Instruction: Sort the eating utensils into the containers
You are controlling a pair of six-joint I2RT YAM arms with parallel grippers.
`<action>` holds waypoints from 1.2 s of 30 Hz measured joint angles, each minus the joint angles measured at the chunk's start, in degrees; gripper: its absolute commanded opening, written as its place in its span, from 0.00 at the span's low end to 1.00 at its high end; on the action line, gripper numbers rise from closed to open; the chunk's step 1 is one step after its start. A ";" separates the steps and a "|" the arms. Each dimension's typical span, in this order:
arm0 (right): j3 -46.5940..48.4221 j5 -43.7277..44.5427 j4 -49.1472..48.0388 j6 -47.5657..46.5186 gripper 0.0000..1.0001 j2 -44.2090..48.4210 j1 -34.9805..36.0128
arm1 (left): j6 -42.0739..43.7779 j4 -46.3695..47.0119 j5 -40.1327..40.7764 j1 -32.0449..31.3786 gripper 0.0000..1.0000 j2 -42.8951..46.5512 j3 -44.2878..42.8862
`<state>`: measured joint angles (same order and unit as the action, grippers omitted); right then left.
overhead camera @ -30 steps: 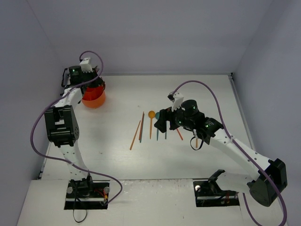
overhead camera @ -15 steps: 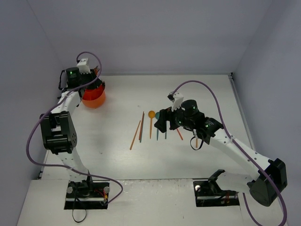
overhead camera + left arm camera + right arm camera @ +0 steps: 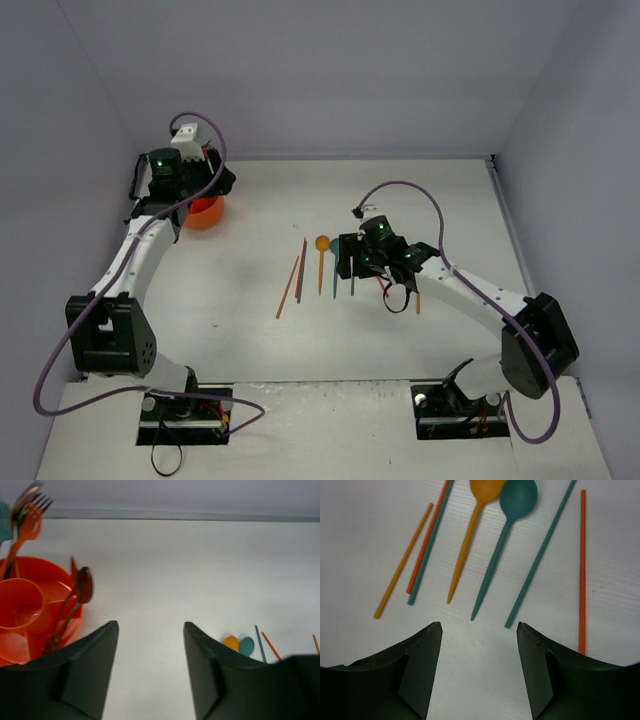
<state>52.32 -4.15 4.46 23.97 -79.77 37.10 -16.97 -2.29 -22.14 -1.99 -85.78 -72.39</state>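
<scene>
Right gripper lowered toward teal spoon | left gripper parted beside cup

A white table sits boxed by plain pale grey-lilac walls; the light seems soft and even.

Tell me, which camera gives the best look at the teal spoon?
The right wrist view: the teal spoon lies whole and close, bowl to handle tip. The left wrist view catches only its bowl, far off; the top view shows just the handle and part of the bowl.
</scene>
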 measured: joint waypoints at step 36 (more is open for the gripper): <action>15.69 14.10 0.05 10.34 0.00 -29.88 3.13 | -8.91 -25.48 14.35 -13.04 0.73 32.97 16.01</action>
<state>68.01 9.95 4.51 34.31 -109.65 40.23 -25.88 -27.77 -7.79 -15.02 -52.81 -56.38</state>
